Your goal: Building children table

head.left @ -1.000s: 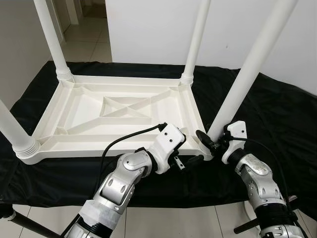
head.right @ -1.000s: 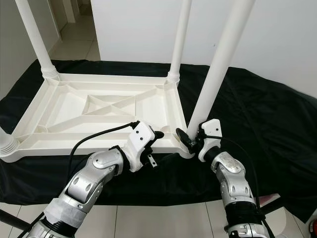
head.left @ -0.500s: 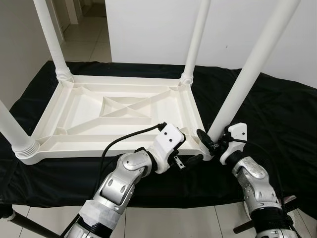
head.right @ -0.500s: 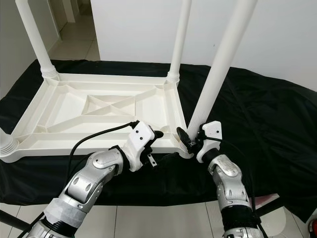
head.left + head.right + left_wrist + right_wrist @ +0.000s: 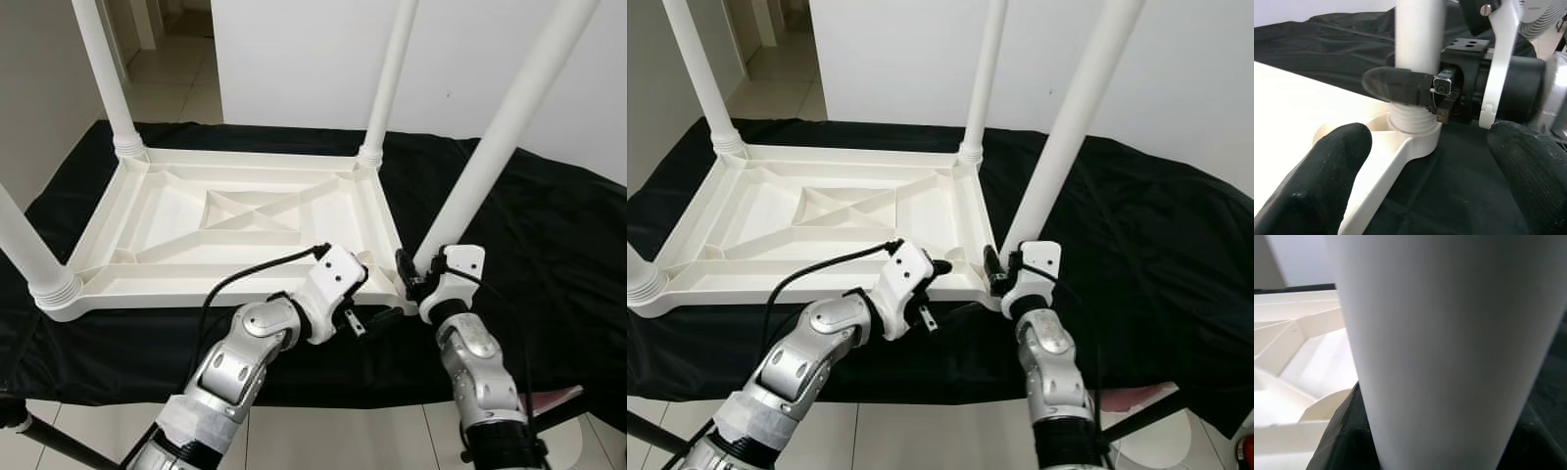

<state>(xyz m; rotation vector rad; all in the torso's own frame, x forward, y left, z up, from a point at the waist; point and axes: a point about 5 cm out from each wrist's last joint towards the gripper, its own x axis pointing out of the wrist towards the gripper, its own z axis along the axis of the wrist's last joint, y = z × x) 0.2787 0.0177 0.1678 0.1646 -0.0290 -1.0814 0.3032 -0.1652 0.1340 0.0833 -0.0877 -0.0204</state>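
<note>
One white plastic table top (image 5: 196,211) lies upside down on a black cloth (image 5: 549,225), w/ four white round legs sticking up from its corners. Underside is a shallow rectangular tray shape, moulded ribs crossing in an X at the middle, smooth matte plastic. Far left leg (image 5: 103,69) and far right leg (image 5: 387,78) stand upright in ribbed collars; near left leg (image 5: 29,259) also sits in a ribbed collar. Near right leg (image 5: 500,132) leans to the right, its foot at the near right corner socket (image 5: 1413,125), which has screw-thread ridges.

Two arms, silver metal w/ black fingers. Right gripper (image 5: 416,274) is clamped around the base of the near right leg, just above the socket; the left wrist view shows one black finger (image 5: 1396,84) pressed across the leg. Left gripper (image 5: 377,315) sits just beside the same corner, low at the table top's near edge, fingers spread apart, holding nothing; its textured pads frame the socket in the left wrist view. A black cable (image 5: 255,269) loops from the left wrist.

Cloth is wrinkled, slightly shiny. Pale tiled floor (image 5: 176,73) beyond, white wall (image 5: 304,54) behind.
</note>
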